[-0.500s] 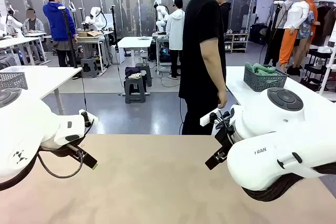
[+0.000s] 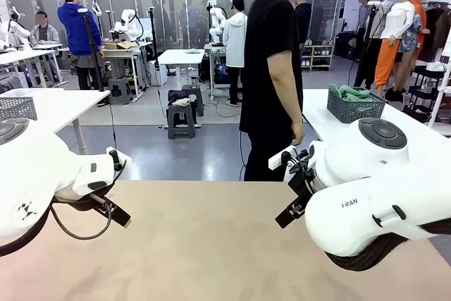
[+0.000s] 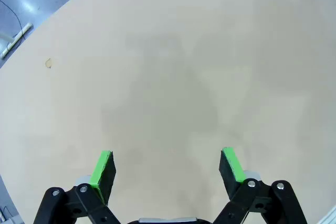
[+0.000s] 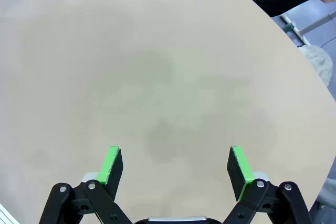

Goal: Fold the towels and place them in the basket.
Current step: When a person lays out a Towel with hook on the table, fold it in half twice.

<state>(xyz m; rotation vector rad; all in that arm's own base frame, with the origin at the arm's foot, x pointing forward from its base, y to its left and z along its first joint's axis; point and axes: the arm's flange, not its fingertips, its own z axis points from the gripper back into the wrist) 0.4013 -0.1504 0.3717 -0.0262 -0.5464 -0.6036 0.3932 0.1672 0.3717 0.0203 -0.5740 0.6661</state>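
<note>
L gripper [image 3: 167,157] & R gripper [image 4: 176,156] both spread wide, nothing btwn the green pads, each hovering over the beige counter [image 2: 204,244]. Dark grey basket [image 2: 356,109] sits on a white table [image 2: 320,123] far right, well apart from both, w/ green towels [image 2: 349,92] bunched inside. Person [image 2: 271,68] in black stands at far edge

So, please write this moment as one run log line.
left gripper open | right gripper open | both above table | person standing at far side

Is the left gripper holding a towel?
No, the left gripper is open, with just the table showing between its jaws.
</note>
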